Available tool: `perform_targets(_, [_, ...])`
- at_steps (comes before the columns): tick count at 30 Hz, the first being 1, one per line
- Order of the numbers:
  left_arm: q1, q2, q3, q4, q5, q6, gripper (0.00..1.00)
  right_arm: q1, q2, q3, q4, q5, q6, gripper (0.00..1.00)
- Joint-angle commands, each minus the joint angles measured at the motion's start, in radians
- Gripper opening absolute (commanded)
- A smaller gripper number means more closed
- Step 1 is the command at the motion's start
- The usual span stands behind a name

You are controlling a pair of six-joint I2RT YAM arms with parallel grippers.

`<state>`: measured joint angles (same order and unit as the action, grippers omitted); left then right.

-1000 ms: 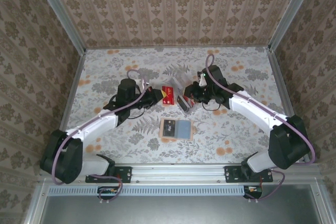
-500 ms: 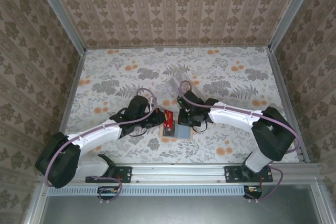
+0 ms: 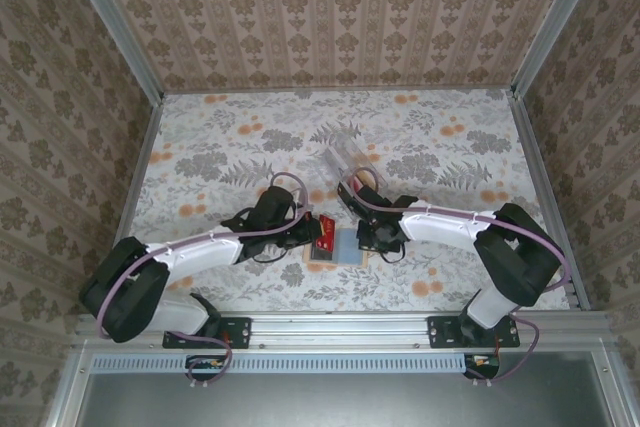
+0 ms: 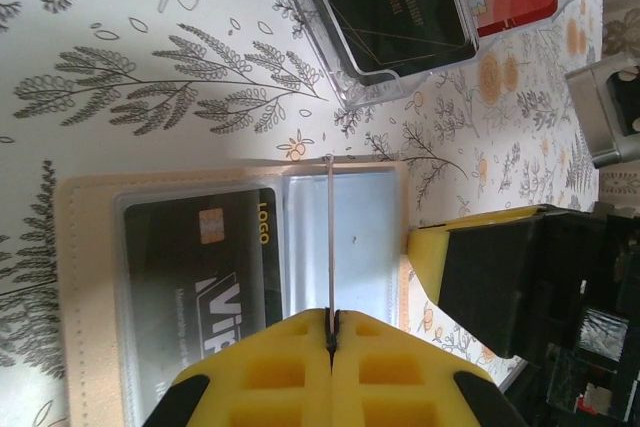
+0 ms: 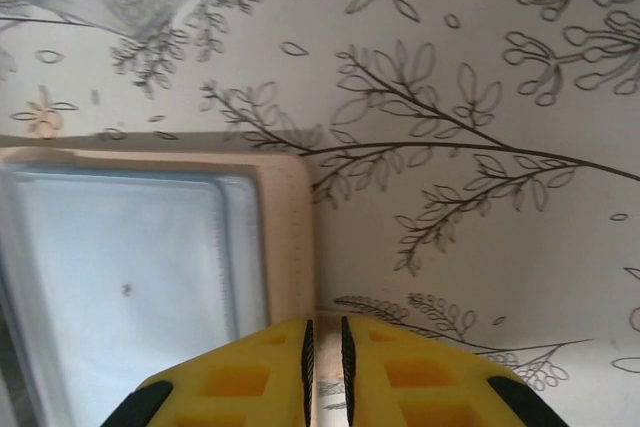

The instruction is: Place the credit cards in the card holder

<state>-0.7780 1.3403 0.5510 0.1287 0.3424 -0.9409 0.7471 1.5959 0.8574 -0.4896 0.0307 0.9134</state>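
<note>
Although papered walls (image 3: 330, 17) in tan damask close three sides, the worktop (image 3: 220, 137) wears its own pale print of grey ferns and orange blossoms, edged by a metal rail (image 3: 340, 327) at the bottom of the overhead view. Just below centre lies the card holder (image 3: 345, 249), opened flat, with a black card (image 4: 200, 277) behind the left window in the left wrist view. The left pincer (image 4: 332, 319) is clenched on the red credit card (image 3: 326, 231), held edge-on over the holder's middle. The right pincer (image 5: 322, 332) sits at the holder's right border, fingers nearly together; whether it pinches the border I cannot tell. A clear tray (image 3: 340, 159) holding more cards rests just above.
</note>
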Motion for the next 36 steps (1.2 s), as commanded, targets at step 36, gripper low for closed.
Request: perform_targets(36, [-0.073,0.248,-0.139,0.465,0.024,-0.078,0.10,-0.008,0.017,-0.074,0.066,-0.018,0.022,0.19])
